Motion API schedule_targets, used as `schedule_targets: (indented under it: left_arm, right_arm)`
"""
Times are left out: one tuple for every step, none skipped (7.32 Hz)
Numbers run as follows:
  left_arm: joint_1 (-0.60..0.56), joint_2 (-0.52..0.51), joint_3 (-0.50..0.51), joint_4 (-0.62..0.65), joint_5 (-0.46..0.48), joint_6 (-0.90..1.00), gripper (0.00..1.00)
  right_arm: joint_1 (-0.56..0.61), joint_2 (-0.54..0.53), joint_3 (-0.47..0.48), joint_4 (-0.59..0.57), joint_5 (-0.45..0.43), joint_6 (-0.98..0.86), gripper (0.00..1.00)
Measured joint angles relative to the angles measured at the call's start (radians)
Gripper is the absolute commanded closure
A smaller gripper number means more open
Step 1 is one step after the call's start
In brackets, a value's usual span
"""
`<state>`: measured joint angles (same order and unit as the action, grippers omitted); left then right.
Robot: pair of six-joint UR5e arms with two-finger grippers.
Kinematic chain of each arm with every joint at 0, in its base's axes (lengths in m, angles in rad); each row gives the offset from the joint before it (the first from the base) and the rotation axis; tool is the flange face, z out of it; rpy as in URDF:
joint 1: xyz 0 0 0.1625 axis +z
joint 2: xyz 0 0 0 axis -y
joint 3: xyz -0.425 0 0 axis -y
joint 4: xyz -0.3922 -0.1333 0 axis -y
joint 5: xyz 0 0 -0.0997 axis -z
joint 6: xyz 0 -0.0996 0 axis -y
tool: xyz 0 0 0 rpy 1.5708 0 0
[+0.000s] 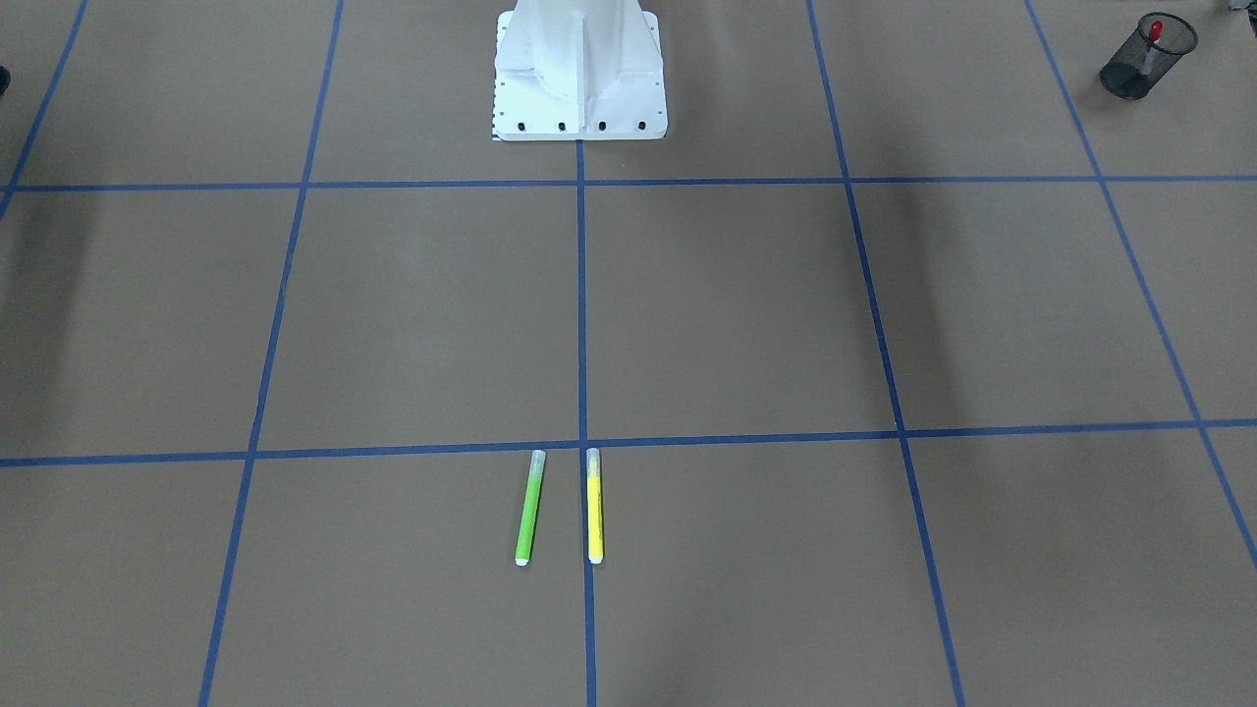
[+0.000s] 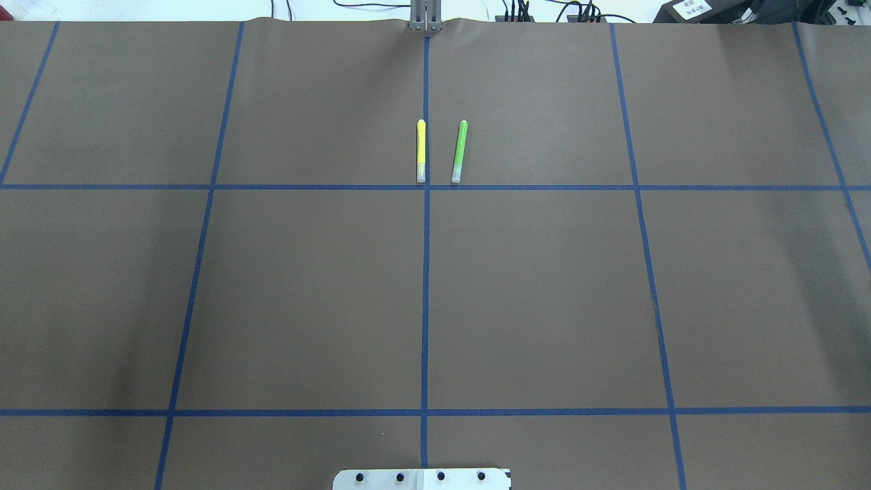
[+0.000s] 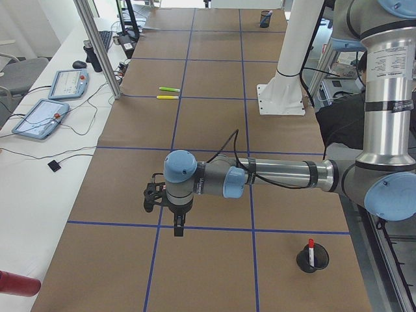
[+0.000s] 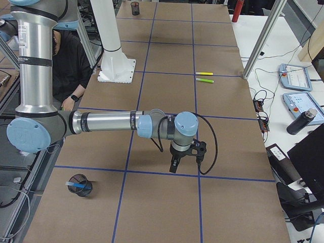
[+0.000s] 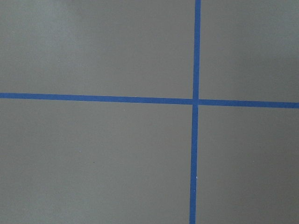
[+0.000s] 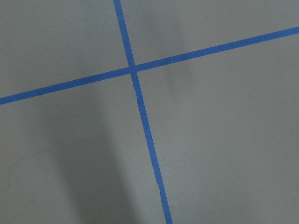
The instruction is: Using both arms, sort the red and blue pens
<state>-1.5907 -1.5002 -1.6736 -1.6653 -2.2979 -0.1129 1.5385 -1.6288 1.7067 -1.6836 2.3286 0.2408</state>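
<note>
The red pen [image 1: 1154, 39] stands upright in a black mesh cup [image 1: 1129, 79] at the table corner on my left side; the exterior left view shows the same red pen [image 3: 311, 250] in its cup [image 3: 304, 262]. The blue pen [image 4: 81, 188] lies tilted in another mesh cup [image 4: 76, 178] on my right side. My left gripper [image 3: 177, 229] points down over bare paper, away from its cup. My right gripper [image 4: 173, 167] does the same. Whether either is open or shut I cannot tell. Both wrist views show only brown paper and blue tape lines.
A yellow marker [image 2: 421, 151] and a green marker [image 2: 459, 152] lie side by side at the far middle of the table. The white robot base [image 1: 579, 74] stands at the near edge. A person in dark clothes [image 4: 66, 66] sits behind the robot. Tablets [image 3: 39, 118] lie beside the table.
</note>
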Motion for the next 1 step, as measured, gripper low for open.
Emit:
schedule_targets:
  left_arm:
    - [0.000,0.000,0.000,0.000,0.000,0.001,0.00]
  right_arm:
    - [0.000,0.001,-0.001,0.001,0.000,0.000,0.01]
